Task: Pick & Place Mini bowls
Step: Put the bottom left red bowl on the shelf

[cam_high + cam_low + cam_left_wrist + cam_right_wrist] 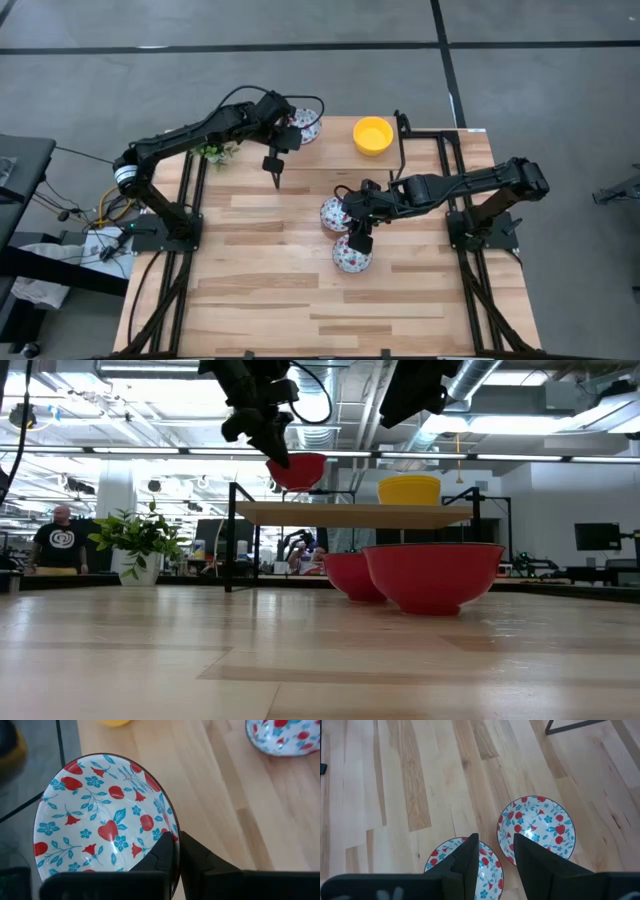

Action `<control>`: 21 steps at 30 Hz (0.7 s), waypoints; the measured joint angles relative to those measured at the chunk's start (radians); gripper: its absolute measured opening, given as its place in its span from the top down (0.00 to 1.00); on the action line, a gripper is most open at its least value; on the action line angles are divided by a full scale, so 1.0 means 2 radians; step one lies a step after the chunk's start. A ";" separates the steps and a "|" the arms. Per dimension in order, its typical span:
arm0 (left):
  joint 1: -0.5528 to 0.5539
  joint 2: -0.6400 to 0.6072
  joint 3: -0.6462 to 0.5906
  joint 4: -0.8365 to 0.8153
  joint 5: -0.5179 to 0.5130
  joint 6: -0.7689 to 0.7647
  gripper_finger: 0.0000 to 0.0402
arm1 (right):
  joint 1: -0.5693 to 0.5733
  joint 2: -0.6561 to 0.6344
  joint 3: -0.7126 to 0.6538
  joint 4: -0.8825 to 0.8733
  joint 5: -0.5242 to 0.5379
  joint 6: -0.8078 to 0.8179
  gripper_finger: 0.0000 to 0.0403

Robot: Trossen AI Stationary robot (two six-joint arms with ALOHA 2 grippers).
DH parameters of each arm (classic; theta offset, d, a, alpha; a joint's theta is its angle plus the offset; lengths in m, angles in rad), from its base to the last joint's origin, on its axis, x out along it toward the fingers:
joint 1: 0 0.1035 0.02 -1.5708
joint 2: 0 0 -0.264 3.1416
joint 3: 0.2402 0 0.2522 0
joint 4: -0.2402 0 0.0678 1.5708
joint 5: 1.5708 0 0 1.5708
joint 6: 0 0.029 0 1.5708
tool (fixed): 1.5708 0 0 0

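My left gripper holds a floral mini bowl, white inside and red outside, in the air near the table's far edge. A plain yellow mini bowl sits to its right, on a raised wooden board in the low view. Two more floral mini bowls stand side by side on the table's middle. My right gripper hangs open above those two; in its wrist view the fingers stand over the gap between them. My left gripper pinches the floral bowl's rim, one finger inside the bowl and one outside. The fingers come at it from above, slanting down. The bowl is lifted clear of the table and stays nearly level, mouth up.
A small green plant stands at the table's far left corner. A black metal frame carries the raised board at the far edge. The near half of the table is bare wood. A person stands in the room beyond.
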 joint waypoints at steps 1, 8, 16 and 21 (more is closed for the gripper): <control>0.000 0.003 0.005 -0.002 0.003 -0.002 0.97 | 0.000 0.000 0.000 0.000 0.000 0.000 0.72; 0.000 0.020 0.015 -0.014 0.017 -0.017 0.97 | 0.000 0.000 0.000 0.000 0.001 0.000 0.72; 0.000 0.030 0.014 -0.021 0.017 -0.019 0.97 | 0.000 0.000 0.000 0.000 0.001 0.000 0.72; 0.004 0.030 0.014 -0.023 0.013 -0.019 0.96 | 0.000 0.000 0.000 0.000 0.001 -0.001 0.72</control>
